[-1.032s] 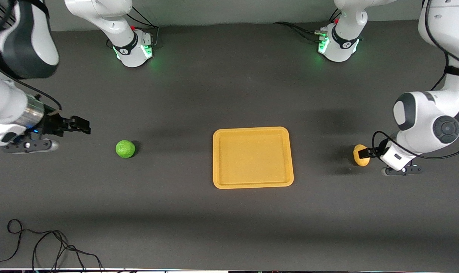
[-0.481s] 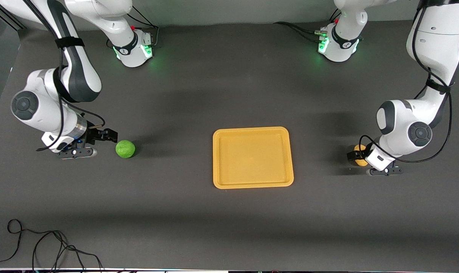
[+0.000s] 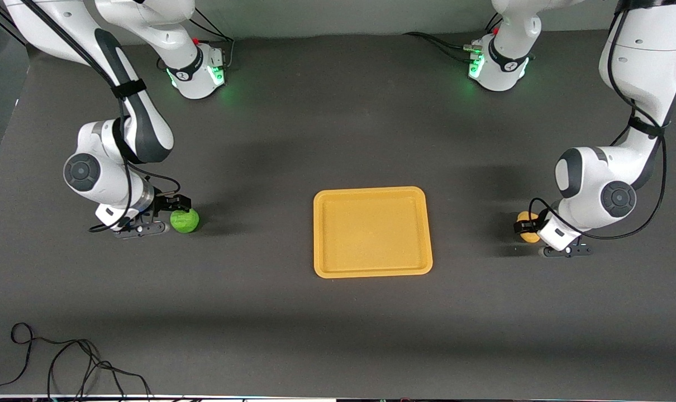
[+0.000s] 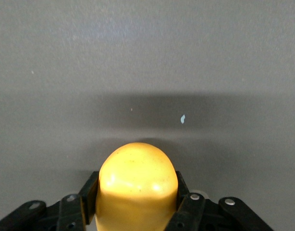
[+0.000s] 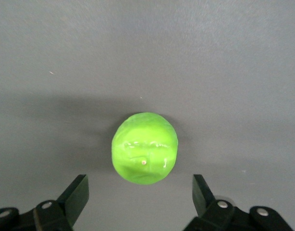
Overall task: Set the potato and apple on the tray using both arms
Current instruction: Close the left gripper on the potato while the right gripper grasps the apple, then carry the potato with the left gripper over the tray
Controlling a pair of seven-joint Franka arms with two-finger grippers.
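Observation:
The green apple (image 3: pixel 184 220) lies on the dark table toward the right arm's end. My right gripper (image 3: pixel 182 205) is near it, still well above the table, open. In the right wrist view the apple (image 5: pixel 145 148) sits just ahead of the gripper (image 5: pixel 140 182), whose spread fingertips (image 5: pixel 80 190) do not touch it. The yellow-orange potato (image 3: pixel 525 226) lies toward the left arm's end. My left gripper (image 3: pixel 521 227) is shut on it at table level. In the left wrist view both fingers press the potato's (image 4: pixel 138 163) sides. The yellow-orange tray (image 3: pixel 371 231) lies flat between the two fruits with nothing on it.
A loose black cable (image 3: pixel 64 363) lies at the table's edge nearest the camera, toward the right arm's end. Both arm bases (image 3: pixel 195 70) stand along the table's edge farthest from the camera.
My right gripper came down and moved in close to the apple. My left gripper moved a little further onto the potato and now grips its sides. Apple, potato and tray stayed put.

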